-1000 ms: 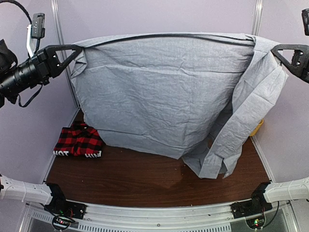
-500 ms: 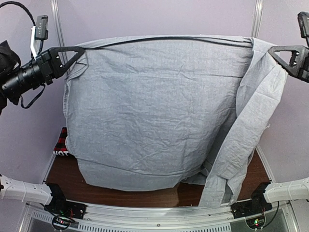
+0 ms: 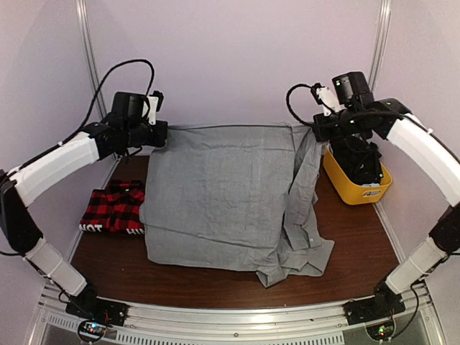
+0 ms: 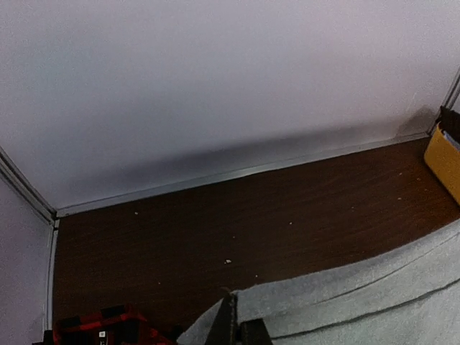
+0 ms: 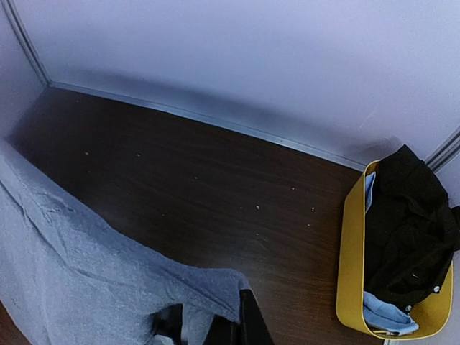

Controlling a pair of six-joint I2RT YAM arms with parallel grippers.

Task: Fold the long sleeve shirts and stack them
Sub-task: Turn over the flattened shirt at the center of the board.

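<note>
The plain grey shirt (image 3: 223, 194) hangs stretched between my two grippers at the back of the table, its lower part and a sleeve bunched on the wood at the front right. My left gripper (image 3: 159, 134) is shut on its left top corner, seen in the left wrist view (image 4: 241, 327). My right gripper (image 3: 310, 128) is shut on its right top corner, seen in the right wrist view (image 5: 230, 323). The grey cloth (image 4: 374, 295) trails right from the left fingers. The red-and-black plaid shirt (image 3: 115, 212) lies folded at the left, partly behind the grey shirt.
A yellow bin (image 3: 357, 190) with dark and light blue clothes stands at the back right, also in the right wrist view (image 5: 352, 273). Purple walls close the back and sides. Bare wood table (image 3: 208, 277) lies in front of the grey shirt.
Both grippers have moved away from the camera, toward the back and down, carrying the grey shirt. Its hem and sleeve now rest on the table. The plaid shirt and bin show again.
</note>
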